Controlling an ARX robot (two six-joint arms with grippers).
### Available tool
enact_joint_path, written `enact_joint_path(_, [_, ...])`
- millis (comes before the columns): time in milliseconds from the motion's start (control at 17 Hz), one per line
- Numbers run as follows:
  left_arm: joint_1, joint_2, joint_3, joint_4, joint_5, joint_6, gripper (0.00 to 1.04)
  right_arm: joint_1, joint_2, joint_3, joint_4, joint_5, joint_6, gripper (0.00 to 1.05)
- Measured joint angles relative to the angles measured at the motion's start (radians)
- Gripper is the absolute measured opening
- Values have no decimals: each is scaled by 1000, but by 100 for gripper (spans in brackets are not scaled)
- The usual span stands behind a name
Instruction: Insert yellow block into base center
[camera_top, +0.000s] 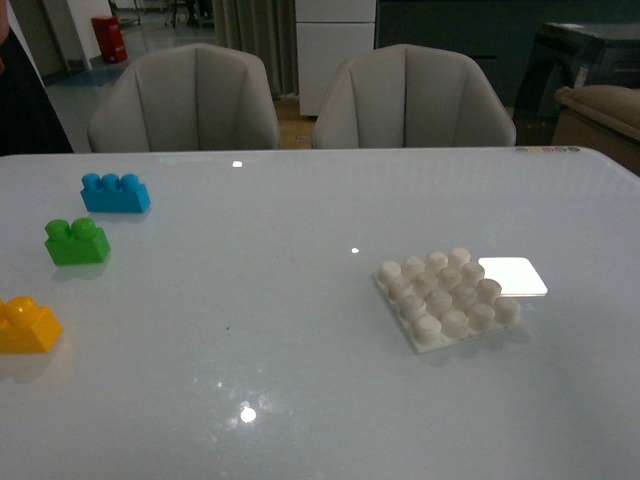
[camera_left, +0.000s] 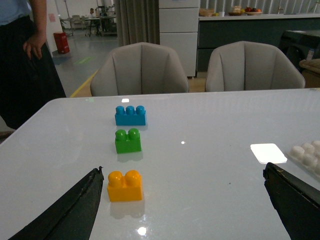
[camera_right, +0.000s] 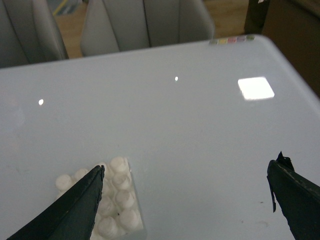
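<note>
pale glossy table (camera_top: 260, 350) fills the front view, with two light chairs (camera_top: 185, 100) behind its far edge. along its left side three bricks sit in a row running away from the robot, each apart from the next: the yellow block (camera_top: 27, 325) nearest, a green brick (camera_top: 76, 241) beyond it, a blue brick (camera_top: 114, 193) farthest. well to the right lies the base (camera_top: 447, 297), studs up and bare, with a bright patch (camera_top: 513, 276) showing by its right corner.

the grippers show only in the wrist views. the left wrist view also shows a person (camera_left: 25, 60) standing past the table's left end. the left gripper (camera_left: 185, 205) is released, fingers spread wide, and the yellow block lies on the table ahead, close by one finger in the picture. the right gripper (camera_right: 185, 205) is likewise spread and grasps nothing; one finger overlaps the base's edge in that picture.
</note>
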Motion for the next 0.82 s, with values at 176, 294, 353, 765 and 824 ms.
enact_joint_path(176, [0,0,0,0,0,0,98,39,238,136,-106,-20,-2,98])
enact_joint_path(294, [0,0,0,0,0,0,98,48,289,159,-124,-27,-5,98])
enact_joint_path(353, [0,0,0,0,0,0,98,53,312,170,-132,-29,-6,98])
enact_joint_path(765, [0,0,0,0,0,0,98,156,709,493,-269,-67,53,98])
enact_joint_path(824, [0,0,0,0,0,0,98,175,735,530,-310,-67,63,98])
